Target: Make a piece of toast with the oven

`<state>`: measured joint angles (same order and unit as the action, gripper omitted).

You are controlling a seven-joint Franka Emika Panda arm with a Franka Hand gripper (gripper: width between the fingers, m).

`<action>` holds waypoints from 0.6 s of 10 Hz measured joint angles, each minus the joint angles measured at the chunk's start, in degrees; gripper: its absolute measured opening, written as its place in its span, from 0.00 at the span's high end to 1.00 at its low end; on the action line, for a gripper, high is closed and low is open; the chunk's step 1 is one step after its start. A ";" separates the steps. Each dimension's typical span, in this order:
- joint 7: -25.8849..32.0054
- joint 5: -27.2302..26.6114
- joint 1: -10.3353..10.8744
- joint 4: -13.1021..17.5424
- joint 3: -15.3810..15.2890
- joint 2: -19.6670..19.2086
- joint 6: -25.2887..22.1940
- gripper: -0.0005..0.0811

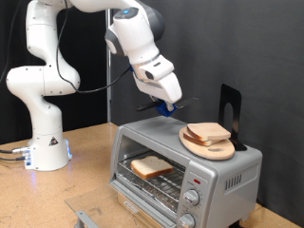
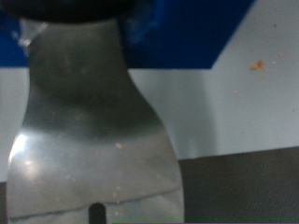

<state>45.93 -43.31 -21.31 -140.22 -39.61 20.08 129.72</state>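
The piece of toast lies on the rack inside the oven while the gripper, fingers' spread untellable, hovers just above the oven's top, risking a knock to the nearby wooden plate.

Wrist view: broad shiny silver metal blade, flared w/ curved edges, fills the centre; a short dark slot at its lower edge. Behind it a blue band, then a pale grey-white surface w/ a tiny orange speck. Dark grey area along one side. Gripper fingers not distinguishable.
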 joint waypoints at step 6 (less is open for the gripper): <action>-0.29 -1.34 0.04 -3.33 -2.83 -0.54 3.42 0.39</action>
<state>45.65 -44.65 -21.26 -143.55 -42.44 19.54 133.14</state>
